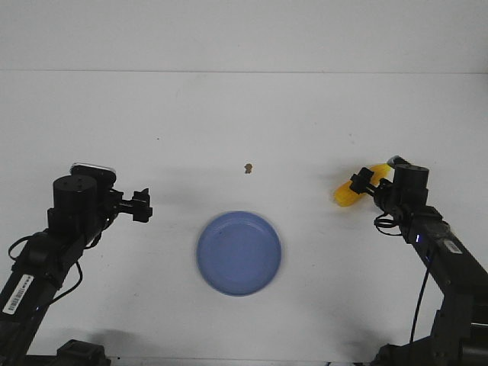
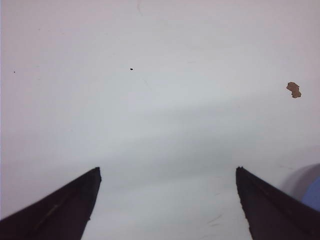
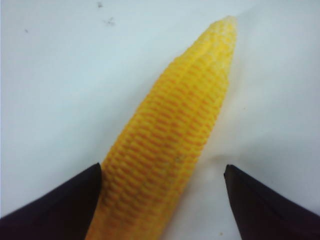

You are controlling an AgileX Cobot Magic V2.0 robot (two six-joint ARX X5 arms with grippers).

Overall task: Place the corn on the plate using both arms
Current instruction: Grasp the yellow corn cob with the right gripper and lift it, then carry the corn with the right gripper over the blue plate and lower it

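Note:
The yellow corn (image 1: pixel 345 195) lies on the white table at the right, pointed end toward the far side in the right wrist view (image 3: pixel 172 135). My right gripper (image 1: pixel 360 183) is open around its thick end (image 3: pixel 162 169): one finger touches the cob's side, the other stands apart from it. The blue plate (image 1: pixel 239 253) sits empty at the front middle; a sliver of its rim shows in the left wrist view (image 2: pixel 313 193). My left gripper (image 1: pixel 142 206) is open and empty over bare table at the left of the plate (image 2: pixel 167 171).
A tiny brown speck (image 1: pixel 248 168) lies on the table beyond the plate and also shows in the left wrist view (image 2: pixel 293 89). The table's far edge meets a white wall.

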